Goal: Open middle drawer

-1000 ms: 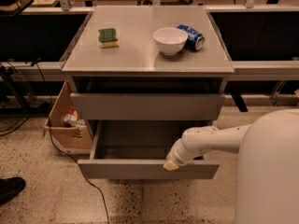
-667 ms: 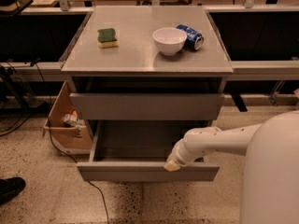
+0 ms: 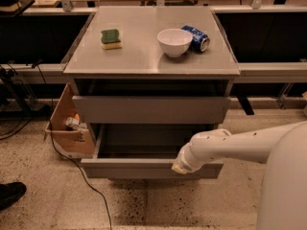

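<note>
Middle drawer point(image 3: 124, 168): stands pulled well out, low beneath the surface point(image 3: 144, 56), grey tray interior exposed. Claw point(image 3: 180, 167): at the drawer's front lip, right of centre; whether open or closed cannot be told. On the surface: white bowl point(image 3: 174, 42), blue can point(image 3: 196, 37) just beside it, green sponge point(image 3: 111, 38) apart at left.

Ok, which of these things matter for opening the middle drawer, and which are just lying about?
Job: pulled-out grey flat-fronted middle drawer; gripper at its front edge.
Lying about: green-and-yellow sponge, white bowl, blue can on the grey cabinet top; cardboard box beside it.
</note>
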{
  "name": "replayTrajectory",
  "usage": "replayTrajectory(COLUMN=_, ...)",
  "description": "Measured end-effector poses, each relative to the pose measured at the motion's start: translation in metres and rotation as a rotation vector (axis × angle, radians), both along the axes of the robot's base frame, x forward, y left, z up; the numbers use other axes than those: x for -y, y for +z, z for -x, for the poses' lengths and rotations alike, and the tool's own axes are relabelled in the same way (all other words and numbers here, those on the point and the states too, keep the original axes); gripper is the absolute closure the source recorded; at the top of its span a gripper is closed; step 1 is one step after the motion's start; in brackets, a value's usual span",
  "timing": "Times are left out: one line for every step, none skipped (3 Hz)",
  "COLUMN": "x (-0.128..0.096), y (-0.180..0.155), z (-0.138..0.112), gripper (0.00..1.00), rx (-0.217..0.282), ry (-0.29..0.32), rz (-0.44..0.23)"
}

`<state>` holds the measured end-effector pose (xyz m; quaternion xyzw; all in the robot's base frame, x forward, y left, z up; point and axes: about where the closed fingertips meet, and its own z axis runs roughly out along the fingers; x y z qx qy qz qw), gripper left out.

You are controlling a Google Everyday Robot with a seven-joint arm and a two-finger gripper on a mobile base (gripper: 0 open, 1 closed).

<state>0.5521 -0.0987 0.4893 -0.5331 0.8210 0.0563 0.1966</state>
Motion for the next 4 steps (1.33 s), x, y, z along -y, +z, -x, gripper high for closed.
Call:
replayTrajectory(x=-0.003, y=0.018, z=0.007, gripper=0.98, rx=0.014, ry=0.011, rz=0.013)
replayTrajectory(x=-0.009, y=0.021, z=-0.005, gripper=1.00, rx=0.036, ry=0.029, rz=-0.007)
replayTrajectory(x=-0.017, y=0.013, z=-0.031, gripper=1.00, rx=0.061, ry=0.047, rz=-0.048)
replayTrajectory(x=-0.029, y=0.004, z=-0.062, gripper=1.00, rx=0.084, ry=0.066, rz=-0.097)
